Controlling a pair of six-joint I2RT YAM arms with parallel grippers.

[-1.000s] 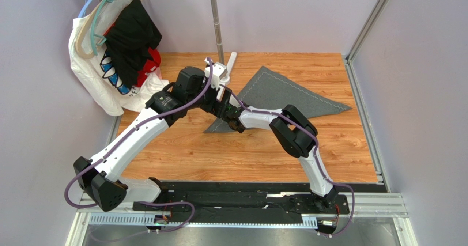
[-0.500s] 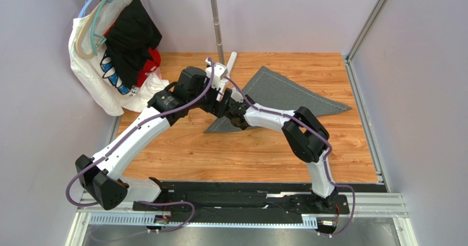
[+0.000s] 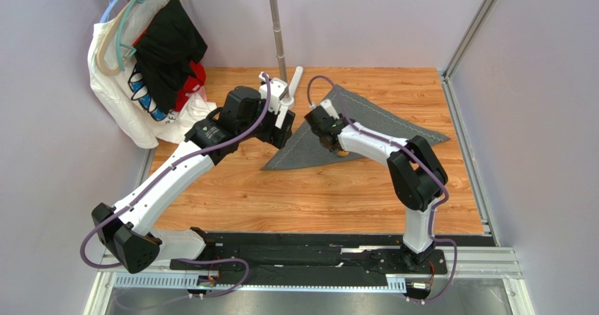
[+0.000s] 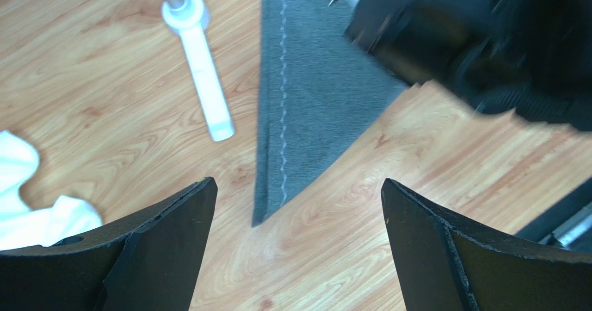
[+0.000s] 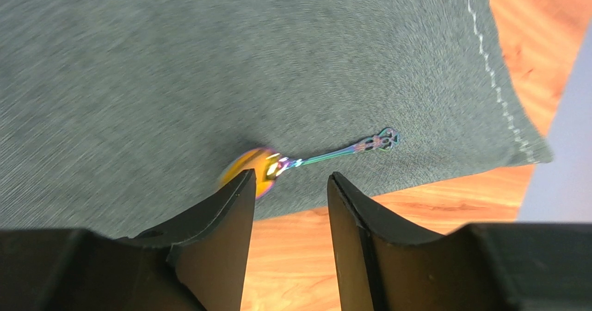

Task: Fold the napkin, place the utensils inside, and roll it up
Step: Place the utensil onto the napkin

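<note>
Napkin (image 3: pixel 383 124), dark grey with a pale stitched line, lies on the wooden counter (image 3: pixel 309 188) folded into a triangle, one point reaching towards the right wall. On it, close to its near edge, lies a small iridescent spoon (image 5: pixel 306 160) with a golden bowl, which shows slightly blurred. The right hand (image 5: pixel 290 179) hovers just above that spoon, its fingers (image 5: pixel 229 214) parted a little and gripping nothing. The left hand (image 4: pixel 297 186) hangs over the cloth's left corner and the bare wood beside it, fingers (image 4: pixel 174 235) spread wide and empty. A white rack foot (image 4: pixel 201 82) rests on the wood just left of the stitched edge, under a metal pole (image 3: pixel 276 27). White, black and red clothes on hangers (image 3: pixel 151 55) hang at the far left corner.
</note>
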